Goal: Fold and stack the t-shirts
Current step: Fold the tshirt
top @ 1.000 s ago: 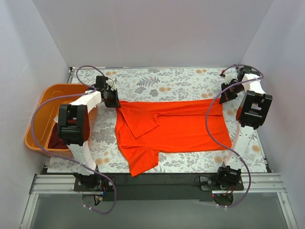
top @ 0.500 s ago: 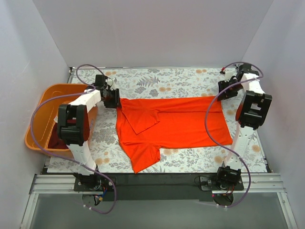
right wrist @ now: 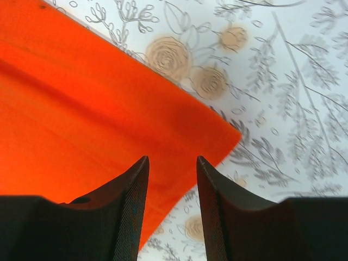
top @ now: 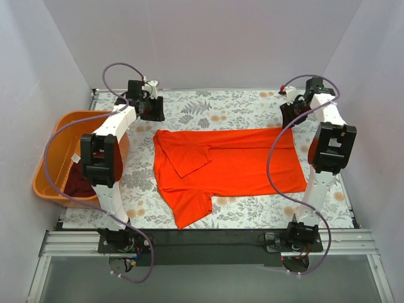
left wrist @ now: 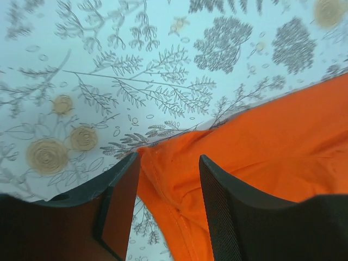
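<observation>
The orange-red t-shirt [top: 233,167] lies flat in the middle of the table, folded lengthwise, with one sleeve sticking out at the near left. My left gripper [top: 151,113] is open and hovers just beyond its far left corner. In the left wrist view that corner [left wrist: 261,147] lies loose below the open left gripper [left wrist: 168,157]. My right gripper [top: 290,117] is open above the far right corner, and the right wrist view shows the cloth [right wrist: 81,109] below the open right gripper [right wrist: 173,159]. The dark maroon t-shirt [top: 79,183] lies bunched in the basket, partly hidden by the left arm.
The rigid orange plastic basket [top: 57,136] stands at the table's left edge. The table has a floral cover [top: 214,107] and white walls on three sides. A black rail [top: 208,238] with the arm bases runs along the near edge.
Both grippers have let go of the shirt's far edge and moved up and toward the back wall. The far edge now lies flat on the table.
</observation>
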### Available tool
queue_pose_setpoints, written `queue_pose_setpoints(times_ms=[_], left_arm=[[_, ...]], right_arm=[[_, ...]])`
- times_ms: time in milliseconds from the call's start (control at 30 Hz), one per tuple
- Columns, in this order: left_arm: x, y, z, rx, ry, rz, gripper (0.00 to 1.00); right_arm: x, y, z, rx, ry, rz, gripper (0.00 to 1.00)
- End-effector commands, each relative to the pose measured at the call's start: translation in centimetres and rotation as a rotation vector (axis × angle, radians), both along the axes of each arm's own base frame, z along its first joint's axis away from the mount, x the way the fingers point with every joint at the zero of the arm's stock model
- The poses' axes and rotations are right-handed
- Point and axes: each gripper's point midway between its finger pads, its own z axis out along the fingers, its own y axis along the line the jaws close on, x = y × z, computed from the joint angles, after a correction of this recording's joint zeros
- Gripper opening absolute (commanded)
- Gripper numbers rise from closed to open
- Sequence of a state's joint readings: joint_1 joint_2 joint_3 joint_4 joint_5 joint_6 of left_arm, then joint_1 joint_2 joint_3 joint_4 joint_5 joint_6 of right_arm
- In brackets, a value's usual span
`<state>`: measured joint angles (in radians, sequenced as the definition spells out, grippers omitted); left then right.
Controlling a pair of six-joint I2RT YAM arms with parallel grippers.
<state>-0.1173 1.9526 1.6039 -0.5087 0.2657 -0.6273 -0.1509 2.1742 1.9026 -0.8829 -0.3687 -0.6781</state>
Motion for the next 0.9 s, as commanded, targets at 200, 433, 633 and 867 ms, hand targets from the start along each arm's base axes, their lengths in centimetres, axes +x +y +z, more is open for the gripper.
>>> queue_pose_setpoints(times_ms=[200,433,633,867], left_arm=[[0.6,0.7,-4.9,0.128,0.103,0.011,0.45],[-0.5,3.2,-7.4,0.233,0.140,0.087,0.25],[1.1,4.1,-6.1,0.257,0.080,0.130,0.00],[3.2,4.7,-5.4,0.284,0.044,0.164,0.00]], right_arm=[[1.1,1.5,-4.0,-0.051,0.055,0.054,0.45],[0.5,0.4,-6.3,-0.118,0.098,0.051,0.43],[0.1,-0.4,-7.2,-0.165,0.108,0.047,0.41],[1.5,-1.0,-7.1,-0.200,0.062,0.006,0.40]])
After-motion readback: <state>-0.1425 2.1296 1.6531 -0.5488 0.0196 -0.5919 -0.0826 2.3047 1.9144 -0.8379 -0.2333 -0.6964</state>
